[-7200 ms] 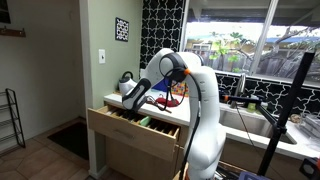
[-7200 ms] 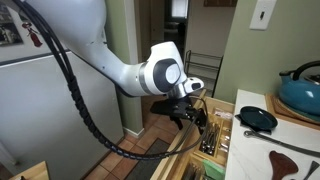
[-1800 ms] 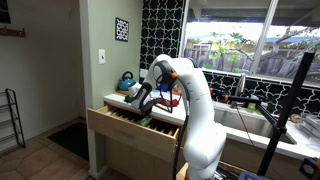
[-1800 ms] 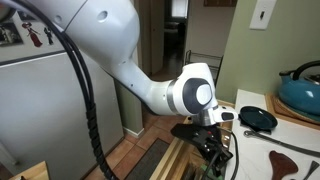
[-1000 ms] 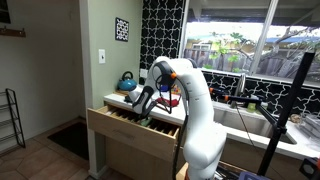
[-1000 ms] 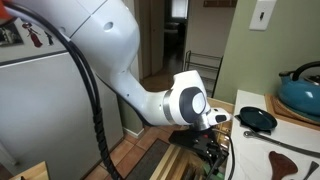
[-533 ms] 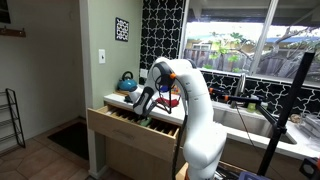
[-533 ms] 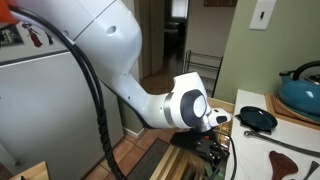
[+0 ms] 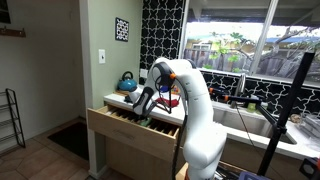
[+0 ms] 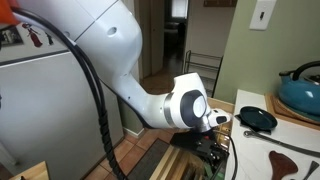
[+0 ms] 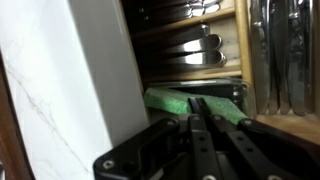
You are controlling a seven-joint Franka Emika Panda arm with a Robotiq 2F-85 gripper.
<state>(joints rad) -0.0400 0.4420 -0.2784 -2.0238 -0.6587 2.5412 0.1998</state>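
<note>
**Pincer clenched low in the open cutlery drawer**

The pincer (image 11: 197, 113), jaws pressed together, hangs inside the open light-wood drawer (image 9: 122, 126). Its tips sit at a flat green plastic piece (image 11: 165, 100) lying in one compartment; whether they pinch it cannot be told. Silver cutlery (image 11: 195, 50) fills the neighbouring compartments. A teal kettle (image 10: 302, 92) stands on the white tabletop (image 10: 255, 150).

Upper right: teal kettle (image 10: 300, 90) stood on the worktop (image 10: 255, 166) | right of centre: small black pan (image 10: 258, 118) lay beside it | lower right: dark spatula (image 10: 286, 152) lay flat | wall: light switch (image 9: 102, 57) | left: fridge | in the other outside view: patterned picture (image 9: 121, 29), window (image 9: 240, 45), black tripod (image 9: 291, 110).
</note>
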